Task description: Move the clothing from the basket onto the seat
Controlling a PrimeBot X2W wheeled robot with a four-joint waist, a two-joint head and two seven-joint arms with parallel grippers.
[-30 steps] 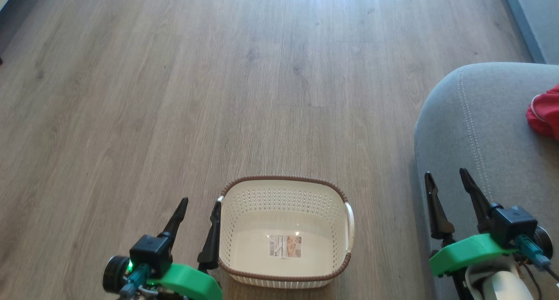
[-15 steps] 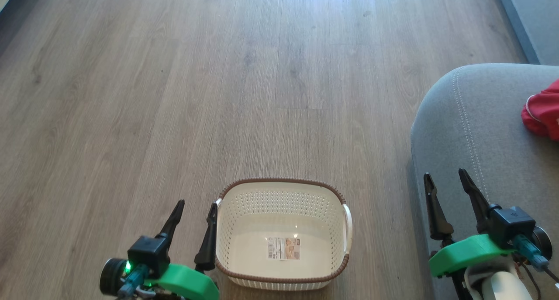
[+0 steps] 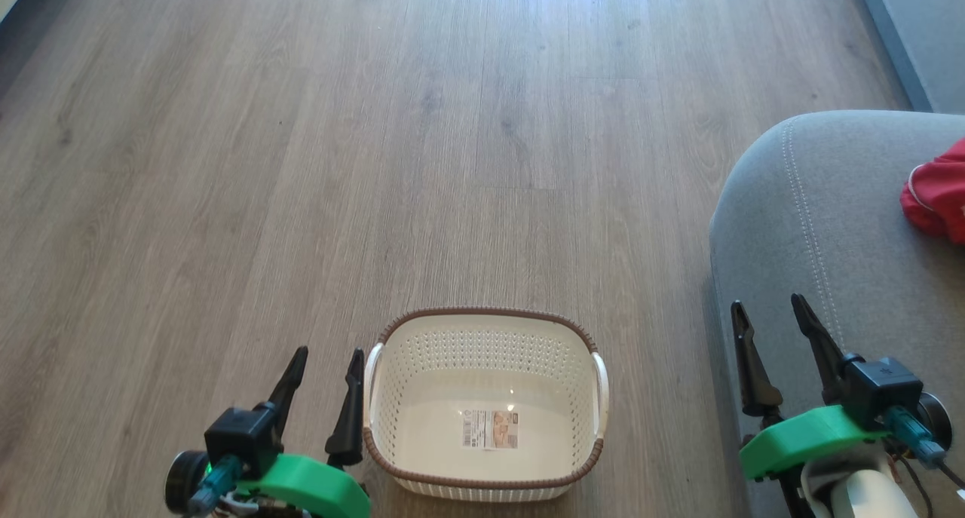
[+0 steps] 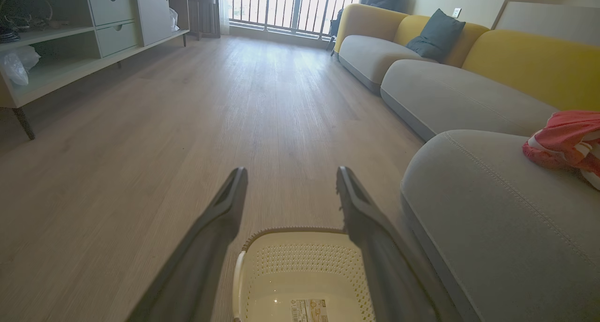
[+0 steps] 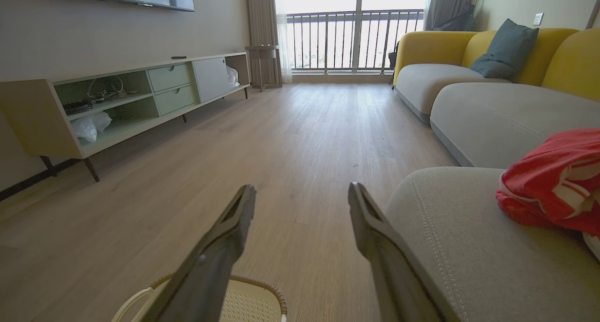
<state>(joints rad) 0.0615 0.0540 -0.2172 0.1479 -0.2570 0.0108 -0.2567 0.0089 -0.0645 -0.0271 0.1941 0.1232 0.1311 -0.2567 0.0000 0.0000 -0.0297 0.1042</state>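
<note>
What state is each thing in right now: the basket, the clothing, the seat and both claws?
basket, upright on the floor, empty except for a label sticker.
clothing, crumpled on the seat.
seat, carrying the clothing.
left claw, open, holding nothing, beside the basket.
right claw, open, holding nothing, over the seat's near edge.

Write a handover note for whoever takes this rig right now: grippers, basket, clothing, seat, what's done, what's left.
Left gripper: open, empty, just left of the basket.
Right gripper: open, empty, by the seat edge.
Basket: on the floor, no clothing inside, only a label sticker.
Clothing: red heap lying on the seat.
Done: basket emptied. Left: nothing visible to move.
</note>
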